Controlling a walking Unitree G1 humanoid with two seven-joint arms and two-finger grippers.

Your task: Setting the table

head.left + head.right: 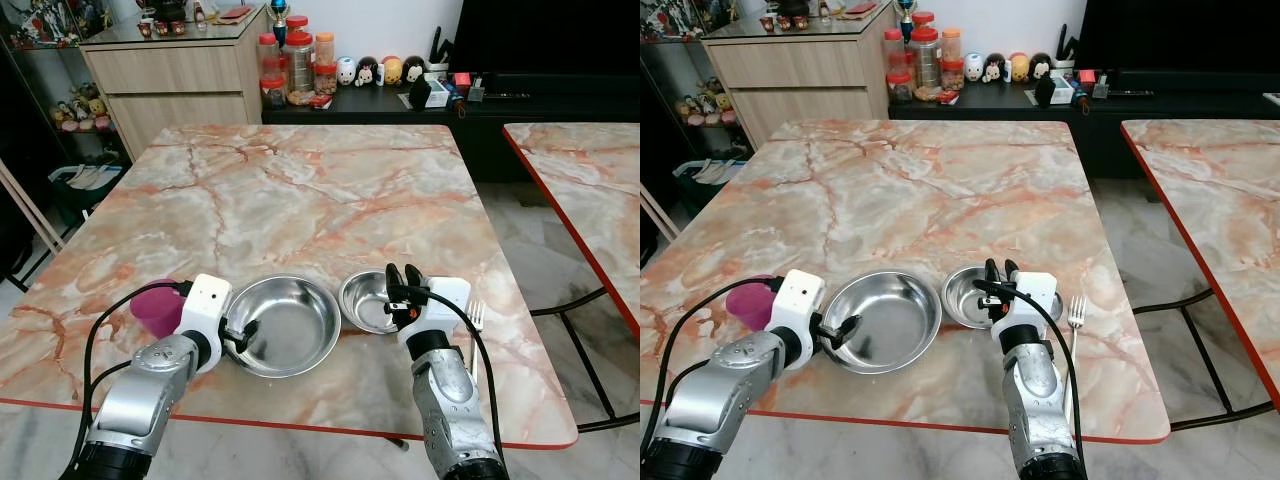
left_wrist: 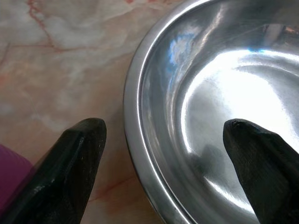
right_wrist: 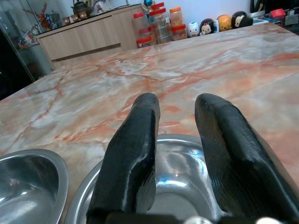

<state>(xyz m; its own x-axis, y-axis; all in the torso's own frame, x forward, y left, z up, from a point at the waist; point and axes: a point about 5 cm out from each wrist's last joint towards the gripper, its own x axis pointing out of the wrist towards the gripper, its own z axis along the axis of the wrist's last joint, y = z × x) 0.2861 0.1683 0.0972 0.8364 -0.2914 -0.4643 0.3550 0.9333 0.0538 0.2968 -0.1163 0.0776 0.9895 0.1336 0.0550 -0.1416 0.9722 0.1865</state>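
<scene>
Fingers of the left gripper spread wide, straddling the large steel bowl's rim on the table. Right gripper hovers above the small bowl, its fingers narrowly parted and empty.

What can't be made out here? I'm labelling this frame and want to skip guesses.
- Purple cup: mostly hidden behind the left hand in the head views.
- Fork: partly covered by the right arm.
- Small bowl: near rim hidden behind the right hand, wrist view.
</scene>
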